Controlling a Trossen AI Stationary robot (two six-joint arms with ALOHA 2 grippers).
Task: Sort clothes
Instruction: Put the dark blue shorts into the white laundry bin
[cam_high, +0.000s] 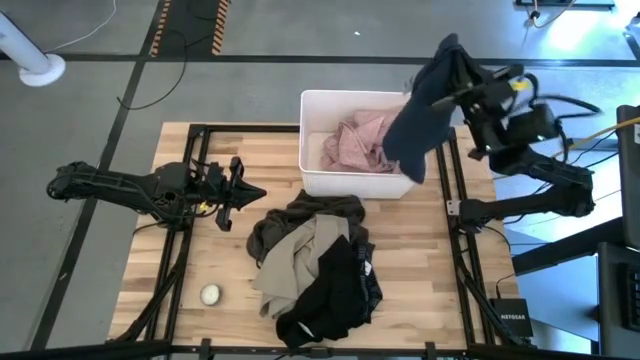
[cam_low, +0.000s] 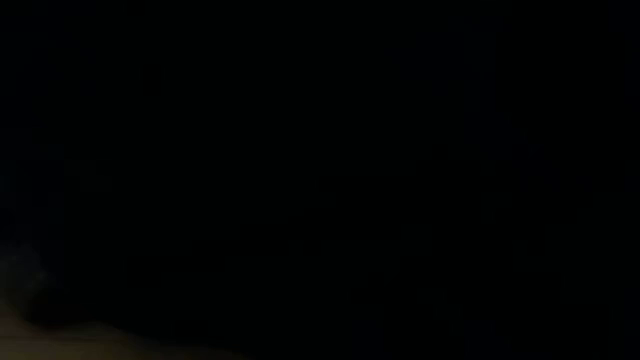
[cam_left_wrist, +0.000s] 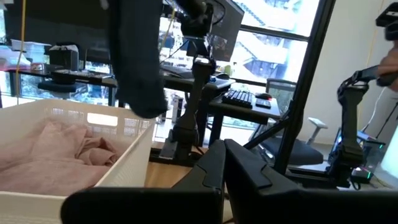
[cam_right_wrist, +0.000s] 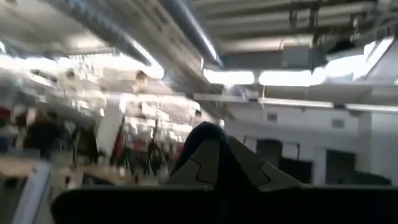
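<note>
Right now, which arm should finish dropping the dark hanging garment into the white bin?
Right. The right gripper holds the dark navy garment over the white plastic bin; the left gripper waits beside the pile.

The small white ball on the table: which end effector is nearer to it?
Left. The left end effector is held still well above the table, just up from the small white ball. The right end effector is raised beyond the white bin, holding a dark garment.

five garments (cam_high: 318, 262), one white bin (cam_high: 355, 180), one small ball (cam_high: 210, 294)
</note>
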